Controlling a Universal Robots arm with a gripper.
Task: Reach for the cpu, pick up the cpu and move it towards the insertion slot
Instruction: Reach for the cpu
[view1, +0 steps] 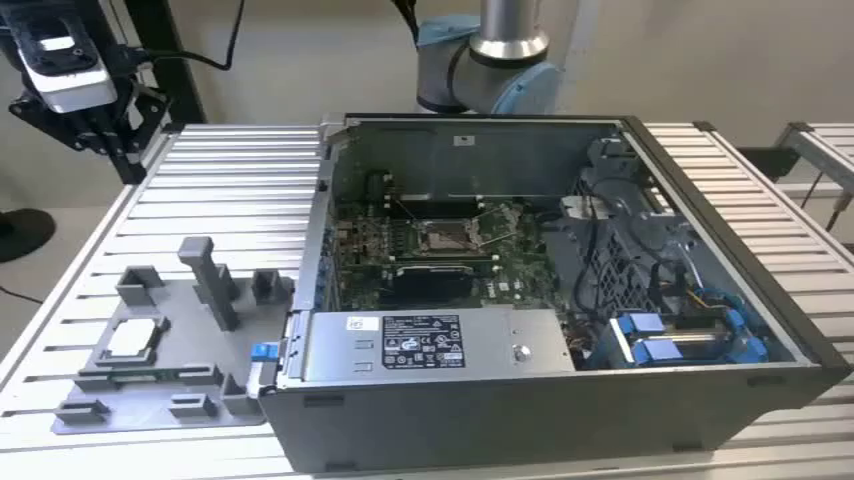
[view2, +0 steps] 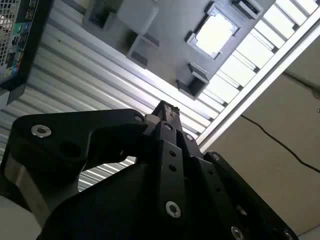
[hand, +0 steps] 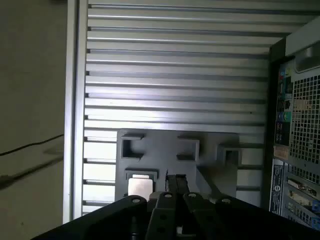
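Hanging high over the far corner of the bench (view1: 240, 180) on the exterior view's left, my tool (view2: 166, 106) has its fingers pressed together with nothing between them. Below it, the cpu (view2: 215, 34) lies flat in a pocket of the grey fixture plate (view1: 140, 400), at the bench's near corner on that same side. Just beside the plate stands the open computer case (view1: 534, 400). Inside, on the green board, sits the insertion slot (view1: 445, 237), well apart from the cpu.

The cpu (view1: 130, 341), a small flat square chip with silvery-white top, is seated flat in the grey fixture plate (view1: 134, 410) at the exterior view's left. The insertion slot (view1: 445, 236), a metal-framed square socket with dark centre, is set in the green board (view1: 355, 247).
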